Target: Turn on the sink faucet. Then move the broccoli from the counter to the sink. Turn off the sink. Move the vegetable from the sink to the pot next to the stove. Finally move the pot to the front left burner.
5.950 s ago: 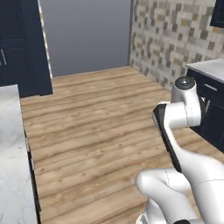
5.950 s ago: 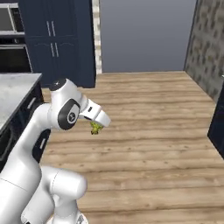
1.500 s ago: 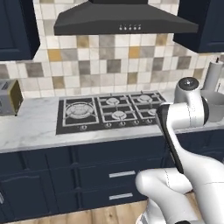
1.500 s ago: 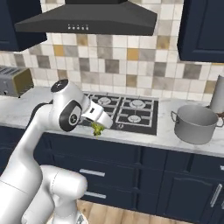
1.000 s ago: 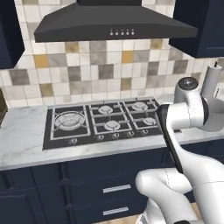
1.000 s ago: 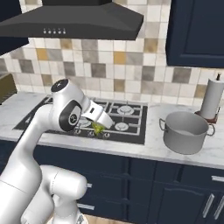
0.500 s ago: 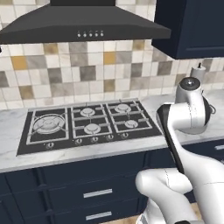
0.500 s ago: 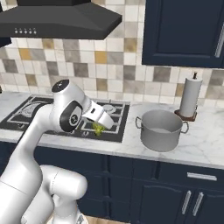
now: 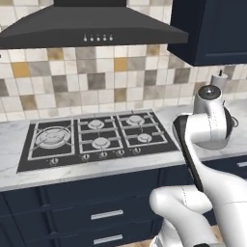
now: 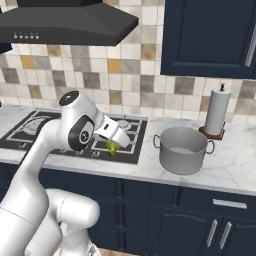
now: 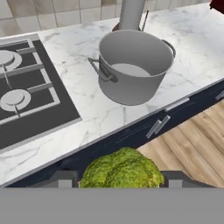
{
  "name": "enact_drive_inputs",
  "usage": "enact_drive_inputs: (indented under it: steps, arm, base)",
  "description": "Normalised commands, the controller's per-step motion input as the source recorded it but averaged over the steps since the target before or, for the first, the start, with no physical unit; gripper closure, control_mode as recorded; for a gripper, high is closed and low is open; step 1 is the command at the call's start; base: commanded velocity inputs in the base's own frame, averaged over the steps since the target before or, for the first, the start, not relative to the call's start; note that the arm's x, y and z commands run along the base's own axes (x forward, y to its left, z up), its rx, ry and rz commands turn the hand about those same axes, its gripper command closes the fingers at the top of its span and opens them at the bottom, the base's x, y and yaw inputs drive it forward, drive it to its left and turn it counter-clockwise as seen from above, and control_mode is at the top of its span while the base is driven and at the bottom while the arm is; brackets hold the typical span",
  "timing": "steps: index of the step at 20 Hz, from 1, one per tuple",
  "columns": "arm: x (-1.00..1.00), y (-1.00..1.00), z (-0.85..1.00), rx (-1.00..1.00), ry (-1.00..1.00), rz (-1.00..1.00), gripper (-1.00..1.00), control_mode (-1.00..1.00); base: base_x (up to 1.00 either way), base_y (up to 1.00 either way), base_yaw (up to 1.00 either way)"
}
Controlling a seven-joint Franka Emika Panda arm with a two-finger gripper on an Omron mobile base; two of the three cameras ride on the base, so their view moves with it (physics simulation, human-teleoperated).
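The arm is folded, hand angled down over the desk's (image 10: 235, 167) front edge by the stove (image 10: 30, 131). Its fingers (image 10: 113, 146) are clamped on the broccoli (image 10: 112, 147). To the right the pot (image 10: 182, 148) stands on the desk, a paper roll (image 10: 217, 112) just behind it.

- One broccoli (image 10: 112, 147).
- One pot (image 10: 183, 149), with two handles.
- One stove (image 9: 94, 138), with five burners; one large burner (image 9: 52, 137) and four smaller ones.
- One paper towel roll (image 10: 217, 112) on its stand.
- One range hood (image 9: 87, 30).
- One table (image 10: 235, 165).
- Two drawer handles (image 9: 106, 214) under the stove.
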Motion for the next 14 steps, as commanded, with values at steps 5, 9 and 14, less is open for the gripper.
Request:
enact_drive_inputs:
  steps: [5,9,14]
  arm:
    - [0.0,0.0,0.0,0.0,0.0,0.0,1.0,1.0]
    - [0.0,0.0,0.0,0.0,0.0,0.0,1.0,1.0]
    - [0.0,0.0,0.0,0.0,0.0,0.0,1.0,1.0]
  base:
    - [0.34,0.0,0.08]
    - [0.45,0.0,0.09]
    - [0.49,0.0,0.12]
